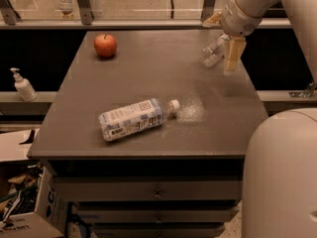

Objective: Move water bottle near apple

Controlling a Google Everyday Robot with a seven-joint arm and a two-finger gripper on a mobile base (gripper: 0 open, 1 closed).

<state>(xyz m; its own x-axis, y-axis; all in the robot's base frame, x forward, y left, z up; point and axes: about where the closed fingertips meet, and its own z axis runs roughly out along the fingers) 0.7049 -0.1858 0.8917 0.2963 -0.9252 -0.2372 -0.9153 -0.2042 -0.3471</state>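
Note:
The water bottle (212,51), small, clear and crinkled, lies on its side at the far right of the dark table (148,83). My gripper (224,38) hangs over it from the upper right, open. One tan finger (233,56) points down just right of the bottle, and the other (213,19) sticks out behind it. The bottle lies between them, not clamped. The red-orange apple (105,45) sits at the table's far left corner, well away from the bottle.
A larger bottle (134,118) with a white-blue label and white cap lies on its side near the table's front middle. A white pump dispenser (23,86) stands on a ledge to the left. Drawers run below the table. My white arm (282,177) fills the lower right.

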